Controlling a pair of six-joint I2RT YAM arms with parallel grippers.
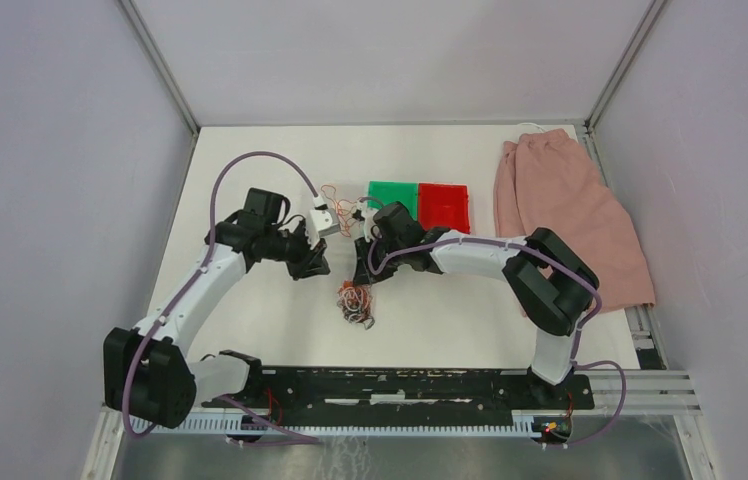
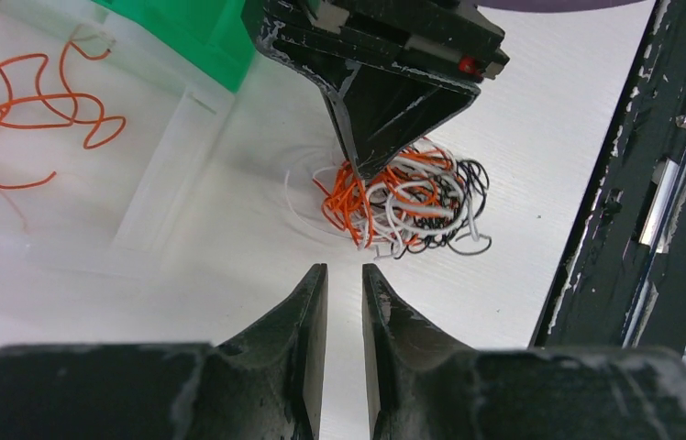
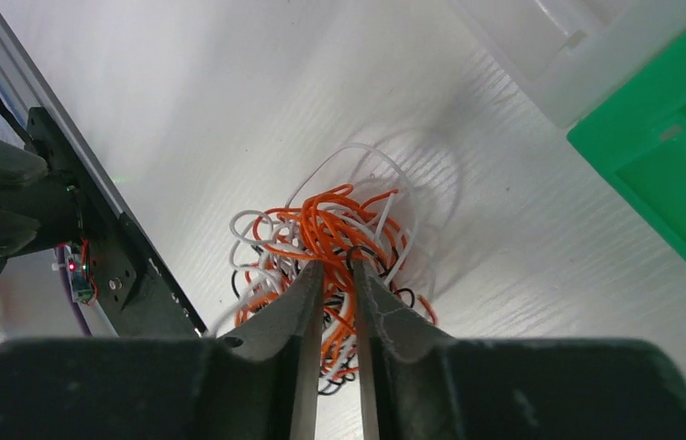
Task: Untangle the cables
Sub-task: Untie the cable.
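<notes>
My left gripper (image 2: 344,270) is narrow and holds nothing. My right gripper (image 3: 337,266), also narrow, dips into the cables (image 3: 321,229) on the bench, near the green tray (image 3: 669,174). Its tips hide the strands, so I cannot tell whether one is pinched.

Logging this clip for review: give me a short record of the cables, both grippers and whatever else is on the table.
cables: tangled clump of orange, white and black wires on the table, between the arms
loose wires: a few orange ones apart from it, near the green tray
left gripper: narrow gap, empty, short of the clump
right gripper: narrow gap, tips at the clump; grip unclear
trays: green tray beside red tray
cloth: pink cloth at the table's right edge
</notes>
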